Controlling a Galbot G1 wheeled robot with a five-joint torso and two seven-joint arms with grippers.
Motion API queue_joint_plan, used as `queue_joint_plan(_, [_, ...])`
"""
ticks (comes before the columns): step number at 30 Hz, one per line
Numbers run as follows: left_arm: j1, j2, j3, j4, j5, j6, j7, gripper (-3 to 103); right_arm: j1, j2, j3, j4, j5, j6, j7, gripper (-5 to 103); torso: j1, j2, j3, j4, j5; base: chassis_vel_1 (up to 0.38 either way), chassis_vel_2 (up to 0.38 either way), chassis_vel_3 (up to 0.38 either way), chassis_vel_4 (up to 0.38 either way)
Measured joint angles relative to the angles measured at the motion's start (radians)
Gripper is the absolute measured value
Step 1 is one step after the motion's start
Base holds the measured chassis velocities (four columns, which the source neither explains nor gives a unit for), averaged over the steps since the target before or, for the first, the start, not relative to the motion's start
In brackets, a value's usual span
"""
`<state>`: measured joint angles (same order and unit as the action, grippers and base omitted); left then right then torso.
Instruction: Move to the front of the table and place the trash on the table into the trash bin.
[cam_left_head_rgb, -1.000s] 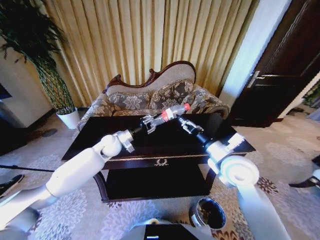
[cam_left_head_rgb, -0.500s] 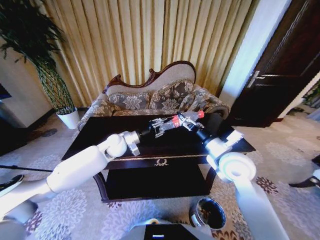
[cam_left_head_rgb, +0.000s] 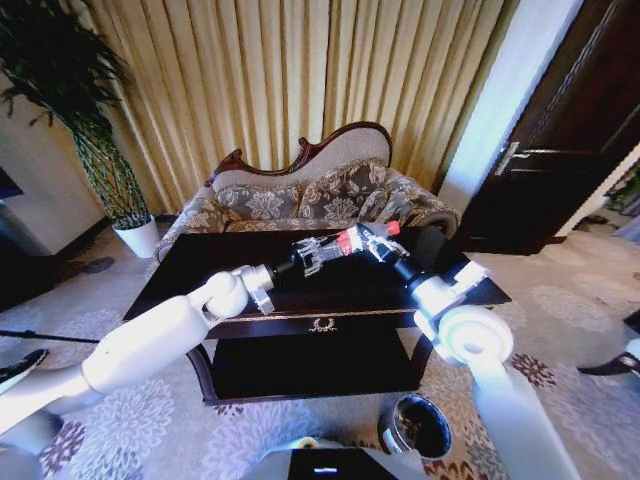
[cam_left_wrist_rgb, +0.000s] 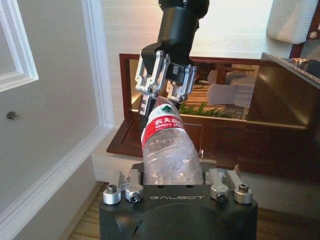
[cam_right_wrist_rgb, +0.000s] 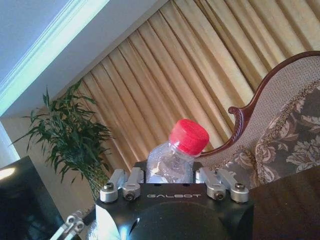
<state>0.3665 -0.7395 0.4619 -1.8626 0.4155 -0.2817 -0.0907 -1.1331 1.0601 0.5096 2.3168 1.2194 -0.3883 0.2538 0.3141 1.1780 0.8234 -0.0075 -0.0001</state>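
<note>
I have the small clear plastic bottle with the red cap and red label (cam_left_head_rgb: 358, 240) held up in mid-frame of the head view, above the large dark glossy wooden table (cam_left_head_rgb: 210, 262). A second ago only my left gripper (cam_left_head_rgb: 312, 251) carried it, with the right gripper (cam_left_head_rgb: 385, 244) waiting apart. Now the right one has closed in on the cap end, so both grippers are clamped on the bottle: the left around its body, the right around the neck, jaws narrowed to the bottle's width. I read this as a handover under way. It suits the job, since the small dark cylindrical trash bin with the pale rim (cam_left_head_rgb: 418, 424) stands on the carpet at lower right, on my right arm's side.
</note>
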Motion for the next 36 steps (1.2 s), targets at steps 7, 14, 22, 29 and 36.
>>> queue_joint_plan(7, [0.033, 0.009, 0.004, -0.026, -0.078, -0.005, -0.008, 74, -0.005, -0.004, 0.020, -0.014, -0.022, 0.002, 0.001, 30, 0.000, 0.000, 0.000, -0.0002, 0.0001, 0.000, 0.000, 0.000, 0.000])
queue_joint_plan(14, [0.114, 0.064, -0.047, -0.067, -0.255, 0.012, -0.032, 95, 0.024, 0.000, 0.042, -0.115, -0.109, 0.042, 0.000, 28, 0.000, 0.000, 0.000, -0.0002, 0.0001, 0.000, 0.000, 0.000, 0.000])
queue_joint_plan(22, [0.509, 0.180, -0.488, -0.175, -0.606, 0.169, -0.146, 100, 0.034, -0.036, 0.044, -0.227, -0.456, 0.163, -0.092, 28, 0.000, 0.000, 0.000, 0.0006, -0.0002, 0.000, 0.000, 0.000, 0.000])
queue_joint_plan(29, [0.759, 0.123, -0.753, -0.324, -0.907, 0.375, -0.339, 100, -0.043, -0.080, 0.047, -0.224, -0.602, 0.175, -0.135, 28, 0.000, 0.000, 0.000, -0.0001, 0.0000, 0.000, 0.000, 0.000, 0.000])
queue_joint_plan(36, [0.911, -0.001, -0.999, -0.483, -1.154, 0.563, -0.497, 100, -0.168, -0.116, 0.079, -0.217, -0.710, 0.199, -0.149, 27, 0.000, 0.000, 0.000, -0.0003, 0.0003, 0.000, 0.000, 0.000, 0.000])
